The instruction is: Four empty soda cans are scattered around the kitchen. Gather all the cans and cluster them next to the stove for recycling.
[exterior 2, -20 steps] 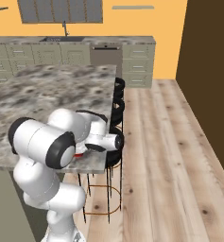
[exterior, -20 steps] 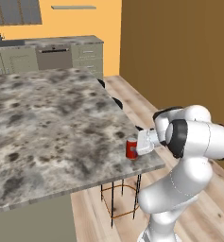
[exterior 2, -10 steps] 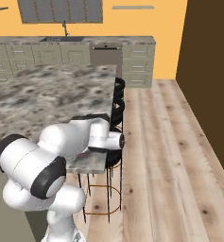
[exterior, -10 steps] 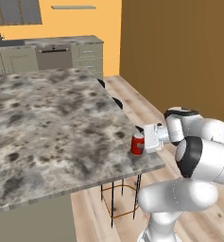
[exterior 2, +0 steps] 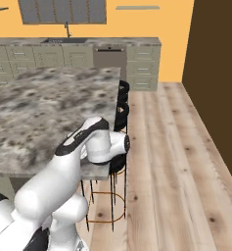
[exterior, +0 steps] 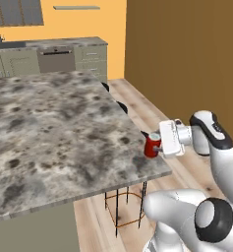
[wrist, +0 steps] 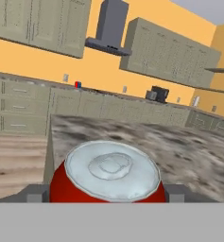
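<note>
The arm is working the pick-up step on one red soda can [exterior: 150, 145], which is held in the gripper, tilted and lifted off the marble-topped island [exterior: 49, 128] near its corner, right by its edge above the bar stools [exterior 2: 118, 109]. The gripper [exterior: 156, 144] is holding on sideways at can height, and in the hand view the can's silver top [wrist: 112, 170] is sitting squarely between the two dark fingertips [wrist: 35, 194], one showing on either side of it. The jaws are standing wide with the can between them, and the pads are already gripping the sides, as the can has moved along with the gripper.

The next move is probably calling for the jaws to be staying closed on the can, and a drive toward the cooktop. A small red thing [wrist: 77, 84] is sitting on the far counter under the wall cabinets, possibly another can.

No brand, label or lettering is readable on the can.
</note>
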You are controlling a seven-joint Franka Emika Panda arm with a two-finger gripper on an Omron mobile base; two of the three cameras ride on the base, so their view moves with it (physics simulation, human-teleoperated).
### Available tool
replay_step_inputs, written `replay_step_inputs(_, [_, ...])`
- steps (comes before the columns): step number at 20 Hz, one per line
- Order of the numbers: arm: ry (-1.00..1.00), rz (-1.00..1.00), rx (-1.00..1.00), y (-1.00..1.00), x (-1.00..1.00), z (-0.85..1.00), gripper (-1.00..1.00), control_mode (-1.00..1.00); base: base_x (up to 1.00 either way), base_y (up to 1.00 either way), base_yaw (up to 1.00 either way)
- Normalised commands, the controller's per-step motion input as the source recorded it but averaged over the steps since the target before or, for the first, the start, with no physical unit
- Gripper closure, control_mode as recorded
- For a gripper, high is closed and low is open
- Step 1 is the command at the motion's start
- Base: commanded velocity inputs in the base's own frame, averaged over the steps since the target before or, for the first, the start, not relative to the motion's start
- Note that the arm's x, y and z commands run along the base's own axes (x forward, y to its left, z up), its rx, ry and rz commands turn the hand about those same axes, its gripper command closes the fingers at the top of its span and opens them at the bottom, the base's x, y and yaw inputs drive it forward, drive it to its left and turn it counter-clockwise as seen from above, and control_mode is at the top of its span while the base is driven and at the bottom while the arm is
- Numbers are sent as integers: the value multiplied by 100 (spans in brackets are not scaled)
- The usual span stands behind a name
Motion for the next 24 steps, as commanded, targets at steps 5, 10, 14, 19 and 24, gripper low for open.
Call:
replay_step_inputs(5, [-2,5,-4,3,-47,20,100,-100,0,0,0])
replay_step_inputs(10, [2,2,-2,0,-34,28,100,-100,0,0,0])
replay_step_inputs(14, [0,0,0,0,-6,9,100,-100,0,0,0])
replay_step_inputs(19, [0,0,0,1,1,0,100,100,0,0,0])
replay_step_inputs(24, [0,0,0,0,0,0,100,100,-31,0,4])
